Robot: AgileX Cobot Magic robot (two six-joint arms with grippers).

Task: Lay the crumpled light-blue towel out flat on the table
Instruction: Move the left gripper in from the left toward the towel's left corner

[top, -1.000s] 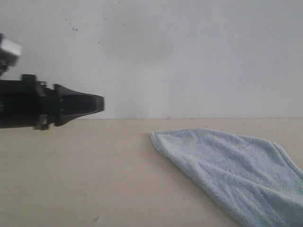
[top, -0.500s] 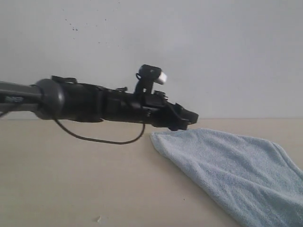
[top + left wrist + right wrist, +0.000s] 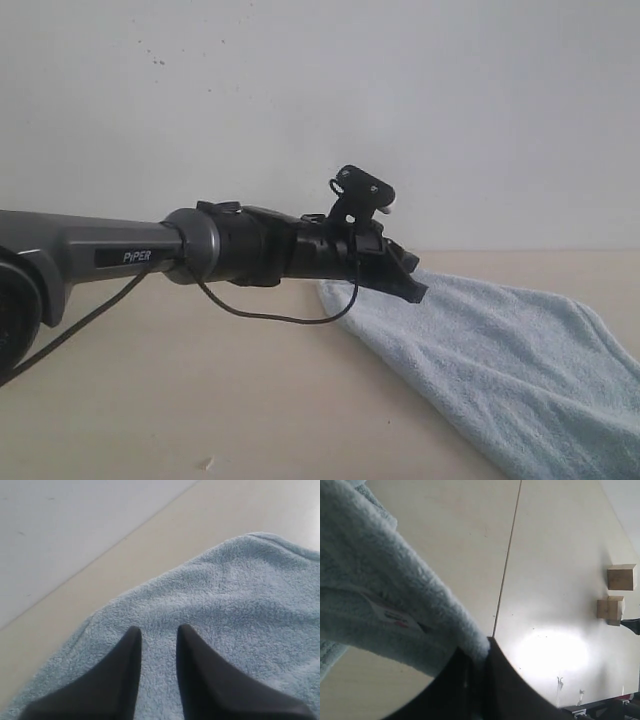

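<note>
**Desk:** Any writing to read?

**Photographer:** "PIPER", white on a dark plate on the grey left arm [image 3: 137,257], caught by the exterior camera. The right wrist view shows a small white label [image 3: 390,612] on the towel [image 3: 395,580], close to the pinching fingers. Its red and dark marks are too blurred to read.

**Desk:** What does each camera add?

**Photographer:** Only the exterior view shows much of the left arm, a slack black cable [image 3: 280,316] under it and the pale wall [image 3: 300,100] behind. Only the right wrist view shows the right gripper [image 3: 479,650], jaws closed on a fold of the towel. It also shows a seam [image 3: 507,565] in the table [image 3: 560,540] and two wooden blocks [image 3: 621,576] well beyond that gripper. The left wrist view looks along the left gripper [image 3: 159,630]. Its two dark fingers [image 3: 125,670] stand a narrow gap apart, with nothing pinched between them.

**Desk:** And the towel against that gripper?

**Photographer:** It lies on the table directly beneath and ahead of the tips, near a rounded corner of the cloth. The tips are held above the pile, not touching it.
</note>
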